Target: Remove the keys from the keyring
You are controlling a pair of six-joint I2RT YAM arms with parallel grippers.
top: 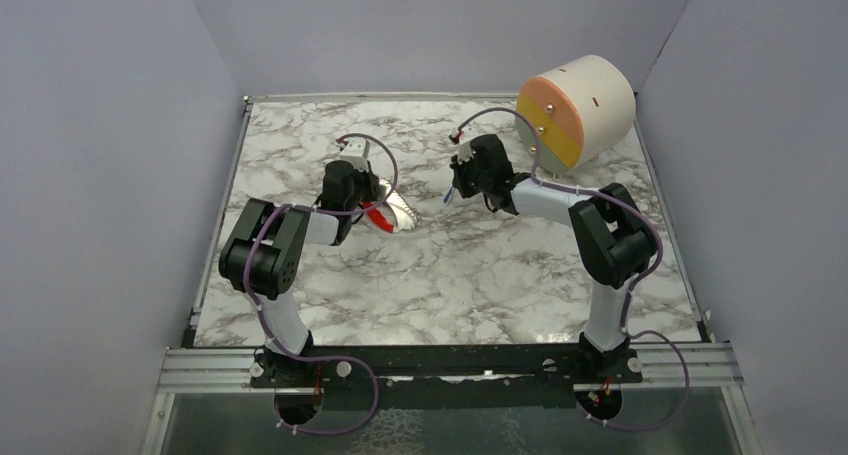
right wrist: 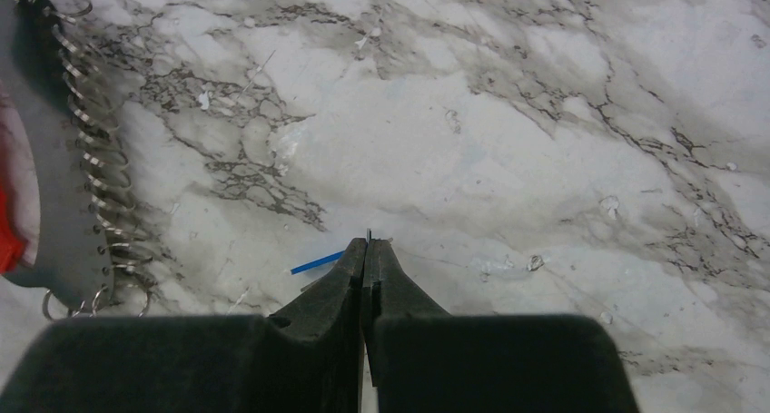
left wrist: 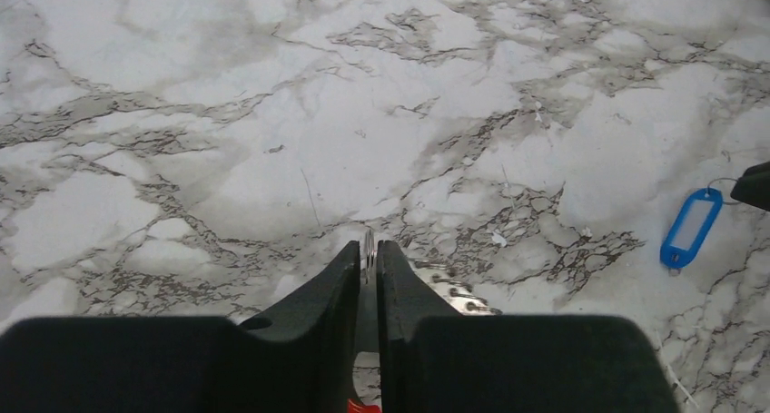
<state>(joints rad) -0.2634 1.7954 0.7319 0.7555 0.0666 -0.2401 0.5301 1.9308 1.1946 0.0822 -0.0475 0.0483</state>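
1. Left gripper [left wrist: 369, 251]: jaws nearly together, pinching a thin metal loop of the keyring [right wrist: 77, 204], which has a grey strap and a red end.
2. Right gripper [right wrist: 368, 246]: closed. I think it grips the blue key [left wrist: 692, 227] by its wire loop.
3. Blue key: over the marble table [left wrist: 272, 113], near the keyring, apart.

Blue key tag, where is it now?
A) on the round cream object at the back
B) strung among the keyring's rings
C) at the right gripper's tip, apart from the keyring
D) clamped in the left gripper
C: the blue key tag sits at the shut right gripper, its blue edge showing beside that tip, while the left gripper pinches a metal ring of the keyring.
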